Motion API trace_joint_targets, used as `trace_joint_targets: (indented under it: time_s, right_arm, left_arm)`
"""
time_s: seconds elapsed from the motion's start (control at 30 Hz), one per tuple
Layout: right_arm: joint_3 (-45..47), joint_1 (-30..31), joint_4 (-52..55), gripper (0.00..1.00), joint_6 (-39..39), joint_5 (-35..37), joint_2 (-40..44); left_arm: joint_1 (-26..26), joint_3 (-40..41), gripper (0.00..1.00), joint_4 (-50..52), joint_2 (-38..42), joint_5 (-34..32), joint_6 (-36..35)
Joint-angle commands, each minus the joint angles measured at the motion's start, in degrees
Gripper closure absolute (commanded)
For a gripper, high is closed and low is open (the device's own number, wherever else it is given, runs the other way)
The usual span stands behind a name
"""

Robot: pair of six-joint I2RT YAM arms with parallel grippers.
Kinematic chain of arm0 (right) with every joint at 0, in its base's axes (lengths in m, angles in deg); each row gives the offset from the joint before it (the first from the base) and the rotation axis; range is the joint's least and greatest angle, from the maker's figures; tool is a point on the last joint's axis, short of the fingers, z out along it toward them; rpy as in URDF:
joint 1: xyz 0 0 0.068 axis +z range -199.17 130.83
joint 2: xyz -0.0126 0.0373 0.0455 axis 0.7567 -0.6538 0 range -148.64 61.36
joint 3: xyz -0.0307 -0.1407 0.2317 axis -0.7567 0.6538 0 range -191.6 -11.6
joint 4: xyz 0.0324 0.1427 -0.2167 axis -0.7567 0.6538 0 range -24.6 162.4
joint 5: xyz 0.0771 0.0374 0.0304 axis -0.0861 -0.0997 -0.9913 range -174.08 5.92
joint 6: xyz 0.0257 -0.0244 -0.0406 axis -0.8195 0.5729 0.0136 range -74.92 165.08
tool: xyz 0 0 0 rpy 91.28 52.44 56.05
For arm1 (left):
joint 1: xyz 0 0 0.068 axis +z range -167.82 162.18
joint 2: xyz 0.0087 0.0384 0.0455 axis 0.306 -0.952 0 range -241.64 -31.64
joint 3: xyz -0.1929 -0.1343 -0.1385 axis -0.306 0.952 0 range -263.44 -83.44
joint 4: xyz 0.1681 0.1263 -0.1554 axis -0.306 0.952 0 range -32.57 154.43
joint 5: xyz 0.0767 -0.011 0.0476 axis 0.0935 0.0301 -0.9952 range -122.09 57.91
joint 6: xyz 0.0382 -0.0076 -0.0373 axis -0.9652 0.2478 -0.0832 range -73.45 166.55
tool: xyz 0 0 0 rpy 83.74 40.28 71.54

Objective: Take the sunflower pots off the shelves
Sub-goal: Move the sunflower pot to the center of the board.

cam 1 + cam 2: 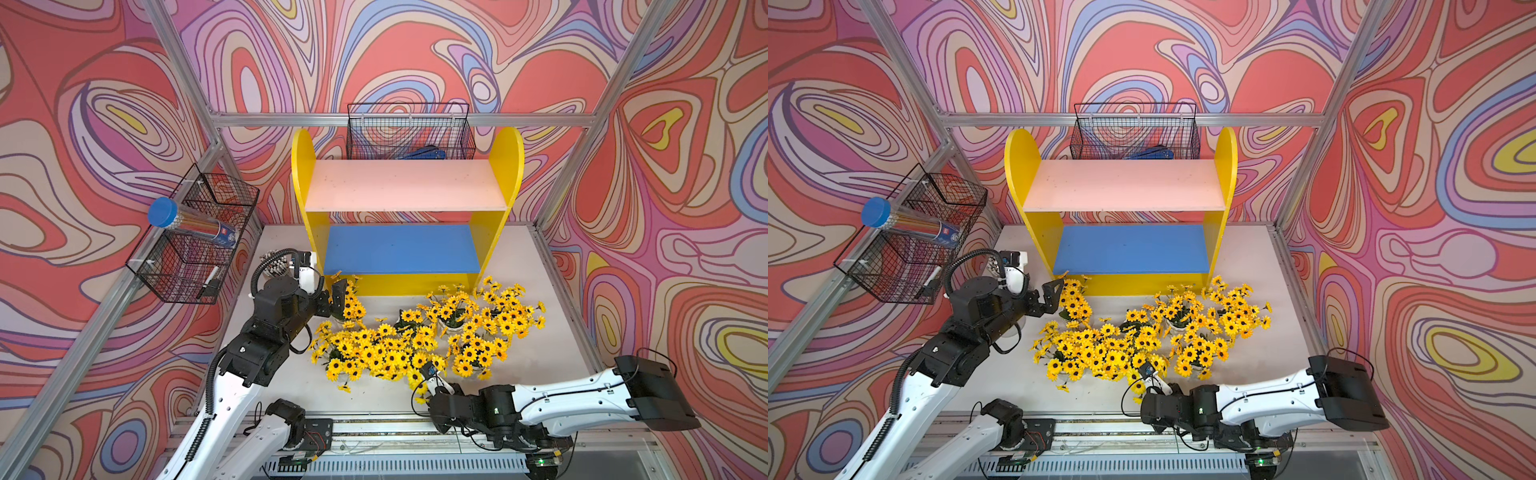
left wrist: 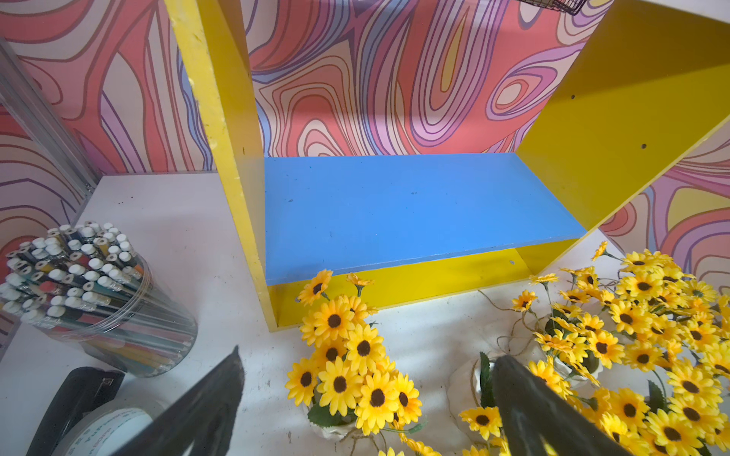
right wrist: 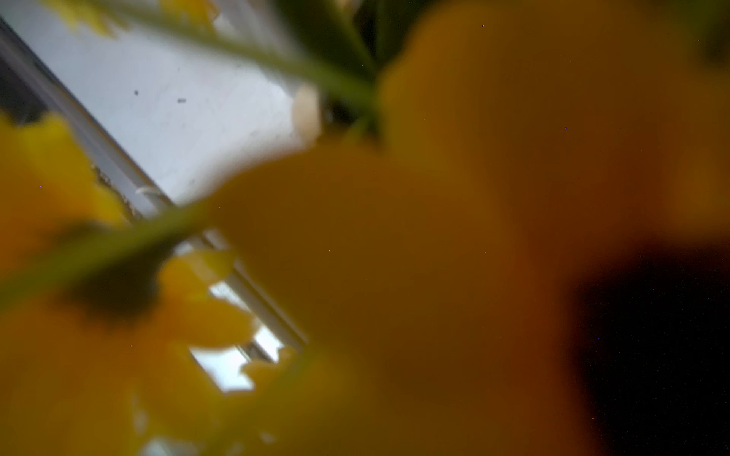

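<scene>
Side basket: a black wire basket [image 1: 187, 249] hangs on the left wall's frame, with a clear tube with a blue lid [image 1: 191, 222] lying across its rim
Pencil cup: a clear cup of pencils [image 2: 98, 300] stands on the white table [image 1: 519, 266], just outside the left side panel of the shelves [image 1: 505, 166]
Left gripper: the left gripper [image 2: 369, 355] hovers high at the unit's front left corner, jaws spread wide and gripping nothing; in its wrist view one sunflower bunch stands between the fingers [image 2: 205, 406]
Shelves: yellow with rounded side panels, they stand against the back wall, the pink upper board [image 1: 405, 185] above the blue lower board [image 1: 401, 249]
Back basket: a second wire basket [image 1: 411, 133] hangs behind the upper board, something blue inside it
Sunflower pots: the sunflower pots [image 1: 415, 345] crowd the table in front of the shelves, a dense yellow mass of overlapping blooms
Right gripper: the right gripper [image 1: 432, 376] reaches into the near edge of the flowers, closed tight; blooms hide its tips and blurred petals fill its wrist view, so whether it pinches anything cannot be told
</scene>
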Motion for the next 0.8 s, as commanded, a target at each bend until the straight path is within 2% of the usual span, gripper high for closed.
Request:
trace_joint_targets:
  time_s: [0.0, 0.1, 0.23, 0.4, 0.57, 0.67, 0.77]
  right_arm:
    - [0.46, -3.69, -9.28, 1.0, 0.08, 0.84, -1.94]
    - [-1.41, -6.32, -9.82, 1.0, 0.83, 1.57, -5.45]
    - [-3.45, -9.86, -8.02, 1.0, 0.09, 7.67, -6.44]
    - [-5.59, -15.06, -10.17, 1.0, 4.04, 7.13, -8.3]
    - [-9.09, -15.53, -7.39, 1.0, 8.19, 5.07, -10.24]
    - [-10.05, -15.0, -1.85, 1.0, 5.3, -0.05, -7.72]
    - [-14.84, -11.37, 11.75, 1.0, 0.59, -1.32, -4.96]
  left_arm:
    - [0.42, 0.38, 0.01, -1.46, 0.32, 0.04, -0.25]
    - [0.45, 0.54, 0.01, -1.61, 0.8, -0.32, -0.25]
    - [0.42, 0.74, 0.01, -1.62, 1.38, -0.63, -0.43]
    - [0.4, 0.76, 0.01, -1.63, 1.47, -0.49, -0.34]
    - [0.37, 0.82, 0.01, -1.65, 1.38, -0.04, -0.17]
    - [0.39, 0.77, 0.01, -1.69, 1.47, 0.41, 0.01]
    - [0.44, 0.58, 0.01, -1.81, 1.21, 1.26, 0.1]
